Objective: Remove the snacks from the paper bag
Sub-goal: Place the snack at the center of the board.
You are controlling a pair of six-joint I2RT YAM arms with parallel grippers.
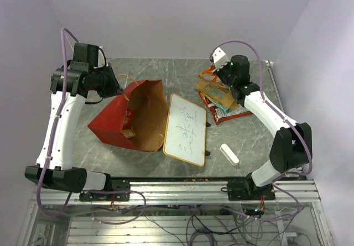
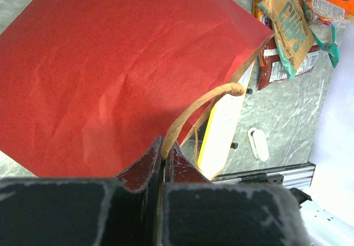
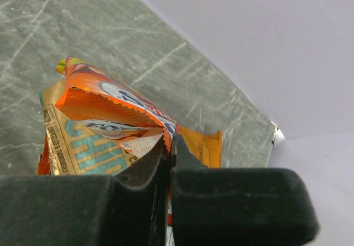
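Observation:
The paper bag [image 1: 113, 119] lies on its side, red outside, with its brown mouth [image 1: 148, 113] facing right. A small orange snack [image 1: 129, 126] shows inside it. My left gripper [image 1: 118, 89] is shut on the bag's string handle [image 2: 202, 106], which runs straight into the pinched tips of the left gripper [image 2: 165, 147] above the red wall [image 2: 110, 74]. Far right, my right gripper [image 1: 217, 76] is shut on the serrated edge of an orange packet [image 3: 105, 94], the right gripper's tips [image 3: 170, 145] above a pile of snacks [image 1: 220, 98] that includes a brown chips bag [image 3: 83, 146].
A wood-framed whiteboard [image 1: 186, 129] lies flat between the bag and the snack pile. A white eraser [image 1: 229, 153] rests near the front right. The table's back edge meets the wall just behind the pile.

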